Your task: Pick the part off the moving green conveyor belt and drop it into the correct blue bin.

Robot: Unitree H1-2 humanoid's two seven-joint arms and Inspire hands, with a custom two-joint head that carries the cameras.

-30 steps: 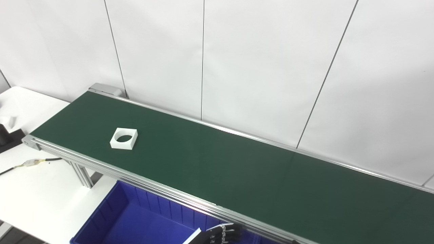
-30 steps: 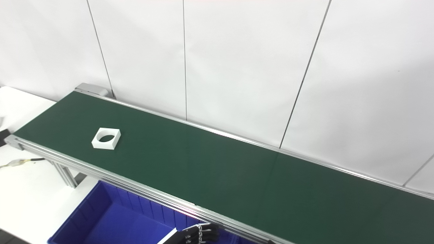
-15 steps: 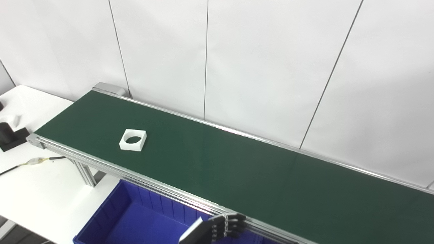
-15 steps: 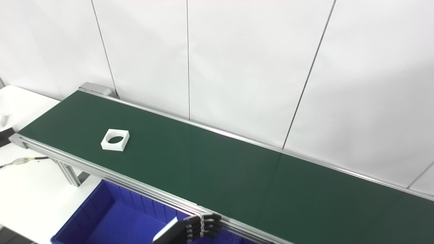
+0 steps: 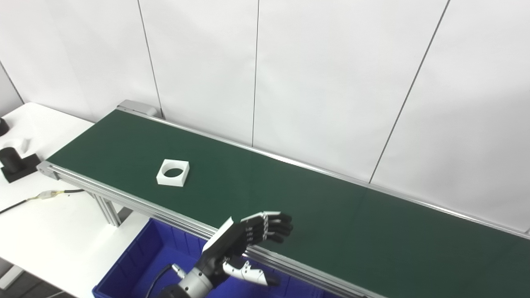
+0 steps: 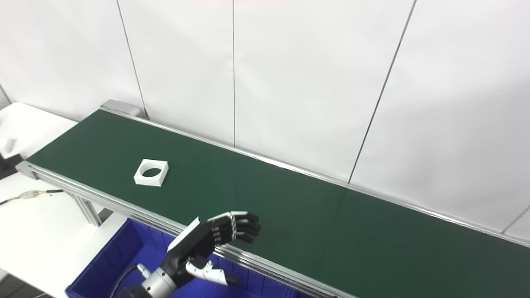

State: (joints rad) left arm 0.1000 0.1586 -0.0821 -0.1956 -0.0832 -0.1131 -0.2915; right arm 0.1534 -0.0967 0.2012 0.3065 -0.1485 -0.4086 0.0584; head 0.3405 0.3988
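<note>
Part [image 5: 173, 172] on belt [image 5: 314, 207] — left hand [image 5: 244, 242] open

Conveyor belt [image 5: 290, 207] matt green; its side rail [image 5: 136, 205] brushed metal; blue bin [image 5: 145, 265] glossy plastic; square part [image 5: 173, 172] matt white.

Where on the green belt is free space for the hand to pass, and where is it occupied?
The green belt is bare from the left hand rightward to the picture's edge, and between that hand and the white square part. Only the part occupies the belt, near its left end. Below the near rail, the blue bin sits beneath the arm.
</note>
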